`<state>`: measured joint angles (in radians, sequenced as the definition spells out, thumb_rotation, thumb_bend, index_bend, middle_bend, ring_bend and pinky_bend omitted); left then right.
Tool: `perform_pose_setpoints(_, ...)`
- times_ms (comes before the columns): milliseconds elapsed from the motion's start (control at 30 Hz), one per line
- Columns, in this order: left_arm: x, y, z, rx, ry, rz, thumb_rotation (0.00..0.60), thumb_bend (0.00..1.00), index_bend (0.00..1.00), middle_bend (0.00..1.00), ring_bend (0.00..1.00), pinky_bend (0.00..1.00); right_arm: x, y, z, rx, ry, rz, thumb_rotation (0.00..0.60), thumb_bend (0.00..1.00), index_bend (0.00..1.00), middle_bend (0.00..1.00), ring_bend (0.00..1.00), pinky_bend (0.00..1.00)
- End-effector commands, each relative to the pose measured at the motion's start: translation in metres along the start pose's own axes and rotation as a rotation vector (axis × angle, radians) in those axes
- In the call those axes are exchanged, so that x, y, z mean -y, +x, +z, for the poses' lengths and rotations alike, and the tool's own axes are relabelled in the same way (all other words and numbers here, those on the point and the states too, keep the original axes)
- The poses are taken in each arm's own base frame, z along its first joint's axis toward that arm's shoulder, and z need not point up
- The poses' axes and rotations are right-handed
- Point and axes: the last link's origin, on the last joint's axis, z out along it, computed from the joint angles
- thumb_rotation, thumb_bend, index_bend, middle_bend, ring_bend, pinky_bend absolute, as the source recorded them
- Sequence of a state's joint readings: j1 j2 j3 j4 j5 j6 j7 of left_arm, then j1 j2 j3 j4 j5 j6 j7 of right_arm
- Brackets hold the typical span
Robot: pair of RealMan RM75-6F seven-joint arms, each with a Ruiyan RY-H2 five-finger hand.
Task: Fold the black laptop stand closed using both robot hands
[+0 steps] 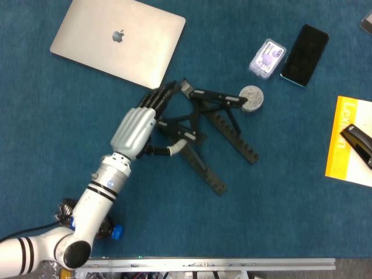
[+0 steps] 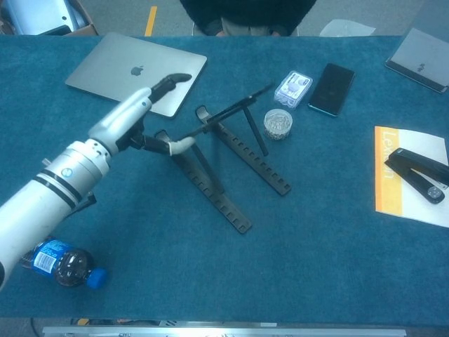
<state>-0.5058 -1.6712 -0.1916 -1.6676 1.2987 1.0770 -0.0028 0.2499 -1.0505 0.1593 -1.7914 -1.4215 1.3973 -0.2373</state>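
Contact between our left hand [image 1: 135,131] and the black laptop stand [image 1: 216,135] stayed partly hidden; it seemingly pushed the stand's raised near end, mid-table. A jar [image 1: 252,97] stood clear of the stand's upper bar, beside the laptop [image 1: 119,40] and phone [image 1: 304,46]. Its rails ran diagonally toward lower right.

Matt black laptop stand [image 1: 218,139], brushed-metal laptop [image 1: 118,40], fuzzy blue table cloth [image 1: 279,197].

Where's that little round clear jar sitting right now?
The small round clear jar stands mid-table in both views, just below the purple-labelled clear plastic box, with the black laptop stand's raised top bar clear of its left edge.
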Motion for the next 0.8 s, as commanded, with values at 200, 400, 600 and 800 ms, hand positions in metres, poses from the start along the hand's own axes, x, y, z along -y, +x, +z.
perform_pose_setpoints(200, 0.01, 0.021, 0.013, -0.028, 0.029, 0.044, 0.488, 0.26, 0.0, 0.0, 0.0, 0.0, 0.004, -0.001, 0.001, -0.003, 0.006, 0.003, 0.6, 0.06, 0.13, 0.25, 0.09, 0.16)
perform_pose_setpoints(400, 0.017, 0.028, 0.026, -0.022, 0.06, 0.072, 0.489, 0.26, 0.0, 0.0, 0.0, 0.0, 0.006, 0.0, -0.001, -0.008, 0.002, 0.004, 0.6, 0.06, 0.13, 0.25, 0.09, 0.16)
perform_pose_setpoints(600, 0.023, 0.033, 0.035, -0.007, 0.077, 0.08, 0.49, 0.26, 0.0, 0.0, 0.0, 0.0, 0.007, 0.002, -0.002, -0.015, 0.001, 0.004, 0.6, 0.06, 0.13, 0.25, 0.09, 0.16)
perform_pose_setpoints(800, 0.03, 0.033, 0.042, 0.011, 0.076, 0.108, 0.492, 0.26, 0.0, 0.0, 0.0, 0.0, 0.008, 0.005, -0.003, -0.018, 0.001, 0.0, 0.6, 0.06, 0.13, 0.25, 0.09, 0.16)
